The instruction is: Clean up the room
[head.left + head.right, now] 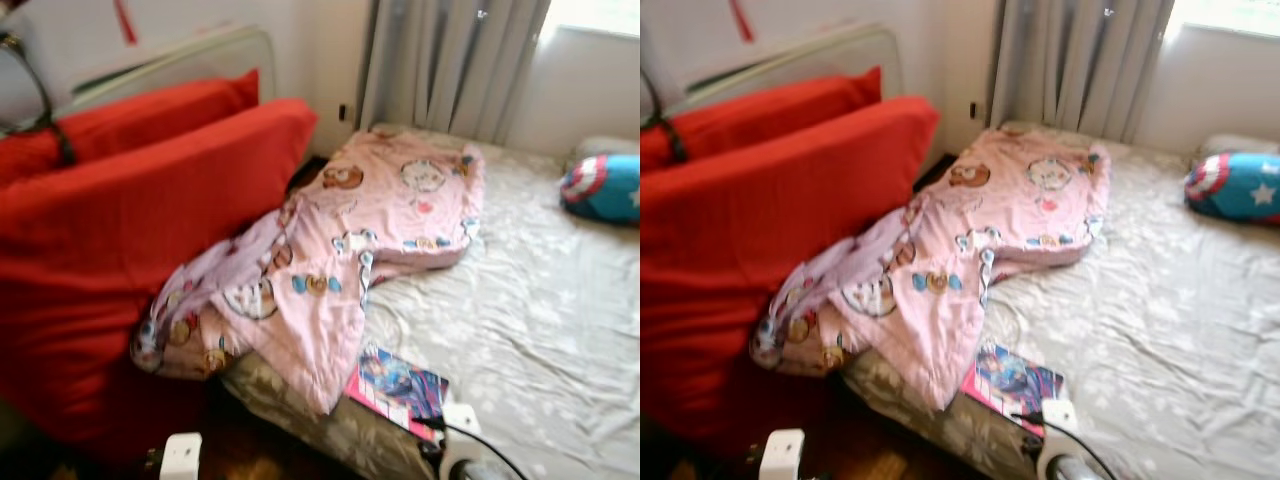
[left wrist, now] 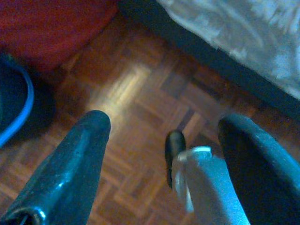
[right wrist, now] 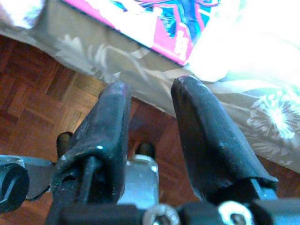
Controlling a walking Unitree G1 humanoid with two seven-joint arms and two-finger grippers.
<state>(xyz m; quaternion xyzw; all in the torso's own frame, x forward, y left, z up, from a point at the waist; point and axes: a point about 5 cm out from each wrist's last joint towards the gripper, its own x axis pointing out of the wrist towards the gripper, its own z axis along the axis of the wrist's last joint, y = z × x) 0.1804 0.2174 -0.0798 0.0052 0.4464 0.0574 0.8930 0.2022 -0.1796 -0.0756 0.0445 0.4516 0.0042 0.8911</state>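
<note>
- Bed (image 1: pixel 540 330), grey floral sheet, stretches ahead of both pincers.
- Pink cartoon blanket (image 1: pixel 340 250) lies crumpled well beyond them, spilling onto red cushions (image 1: pixel 130 230).
- Comic book (image 1: pixel 398 388) sits just past the right pincer (image 3: pixel 150 101), released, empty.
- Left pincer (image 2: pixel 164 136) spread wide above parquet floor (image 2: pixel 136 93).

Open grey bedsheet (image 1: pixel 540 330) right of rumpled pink blanket (image 1: pixel 340 240); red cushions (image 1: pixel 130 230) walling the left.
</note>
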